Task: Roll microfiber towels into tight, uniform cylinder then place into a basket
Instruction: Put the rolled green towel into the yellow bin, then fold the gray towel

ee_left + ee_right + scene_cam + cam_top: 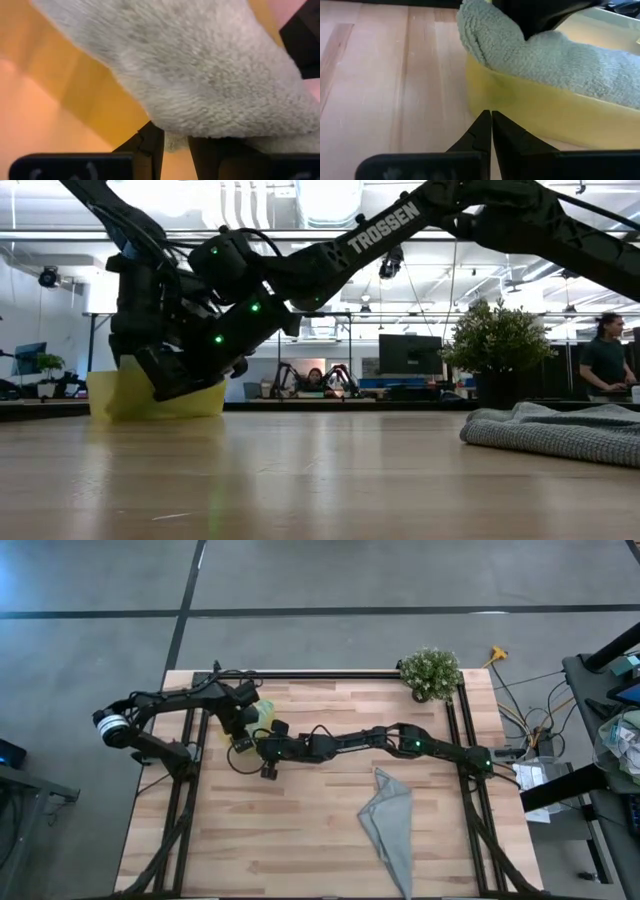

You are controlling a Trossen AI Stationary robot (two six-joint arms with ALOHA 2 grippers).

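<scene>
The left gripper [170, 145] pinches a rolled light-green microfibre towel [555, 55] lying in the translucent yellow plastic basket [530, 107] at the bench's [300, 830] ten o'clock. The right gripper [491, 125], fingers pressed together, sits just outside the basket wall. A grey-blue towel [392, 825] lies crumpled at five o'clock.

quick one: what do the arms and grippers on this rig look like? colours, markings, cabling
Both arms are matte black, jointed links. White TROSSEN lettering runs along one link; small green lights glow on the joints. The left arm has a white band at its base; thin black cables loop beside the links. The right gripper ends in two slim, black, tapering fingers.
</scene>
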